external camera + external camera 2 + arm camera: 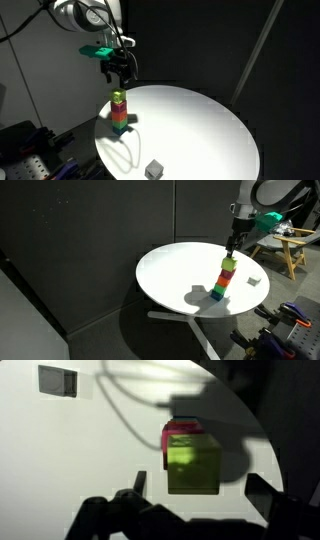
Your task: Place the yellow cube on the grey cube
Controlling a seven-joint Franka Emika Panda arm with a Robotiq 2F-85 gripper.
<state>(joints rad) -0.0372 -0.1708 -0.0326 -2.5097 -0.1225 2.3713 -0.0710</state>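
One yellow cube [119, 97] tops the stack [120, 120] directly below the gripper [118, 78].

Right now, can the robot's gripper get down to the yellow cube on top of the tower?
Probably yes. The gripper hangs just above the yellow cube, which tops the tower. Nothing sits between them, and in the wrist view the jaws look open wide enough.

Round white table [200, 125] [170, 275] in both ext. views, on white base [195, 320]. Red cube [223, 284] mid-stack on tabletop, orange cube [219, 292] directly under. Red edge also in wrist view [180, 428]. Black backdrop [80, 240] behind table. Wooden frame [290, 248] beyond table edge. Perforated board [30, 160] low in corner, w/ dark gear, details unclear.
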